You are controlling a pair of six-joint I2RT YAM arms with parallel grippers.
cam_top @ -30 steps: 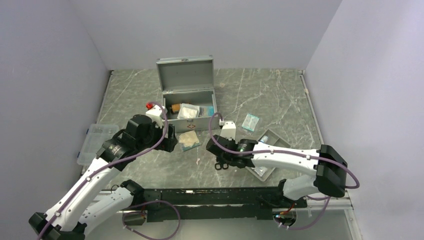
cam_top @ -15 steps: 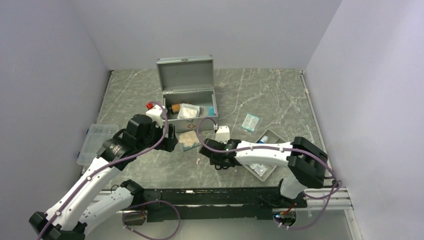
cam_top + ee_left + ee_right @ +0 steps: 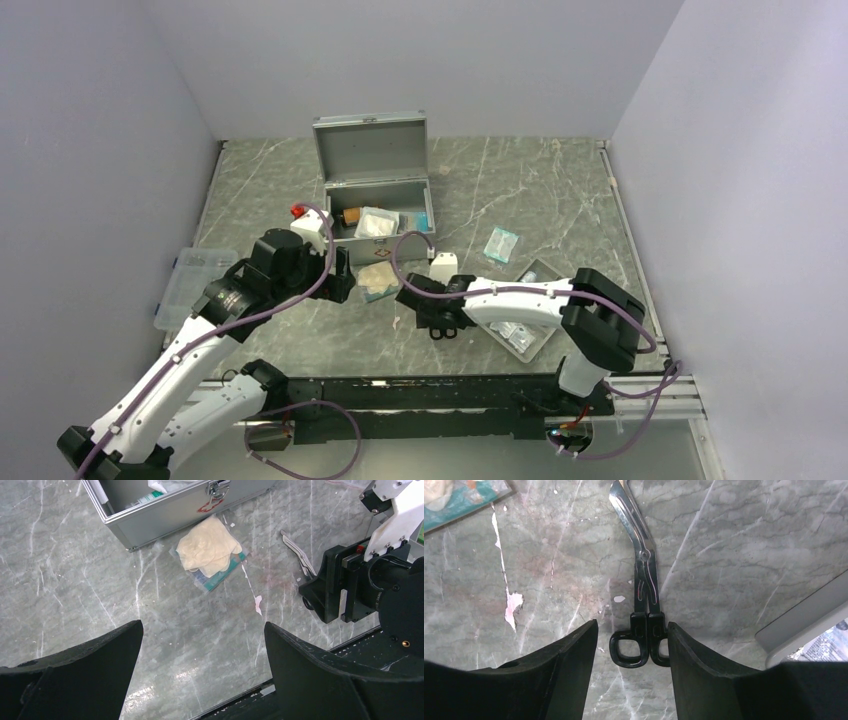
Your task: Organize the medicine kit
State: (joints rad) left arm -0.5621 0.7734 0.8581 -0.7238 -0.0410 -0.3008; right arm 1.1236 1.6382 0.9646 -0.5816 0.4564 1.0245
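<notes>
The kit (image 3: pixel 395 248) stands open at the back middle of the table (image 3: pixel 75 580), lid up, latch side facing the arms. A white packet and a few small items lie inside it.

The left gripper (image 3: pixel 201 630) hangs over bare table just in front of the kit's left front corner. Its jaws are spread wide with nothing between them. From its wrist camera the kit's front wall and latch sit ahead of the fingertips, apart from them. A packet of pale gloves (image 3: pixel 210 552) lies against the kit's front wall, between the kit and the jaws.

The right gripper (image 3: pixel 631 627) is lower down the table, in front of the kit and slightly to its right, clearly apart from it. The glove packet lies between this gripper and the kit. Its jaws stand partly apart, straddling the black handles of the scissors (image 3: pixel 644 575), which lie flat on the table with the blades pointing away. There is a gap between the left finger and the near handle loop. The right finger's edge overlaps the other loop, and I cannot tell whether it touches. The corner of a grey tray (image 3: pixel 796 622) shows just to the right.

A clear box (image 3: pixel 190 285) sits at the left edge of the table, and a teal packet (image 3: pixel 502 243) lies to the kit's right.
</notes>
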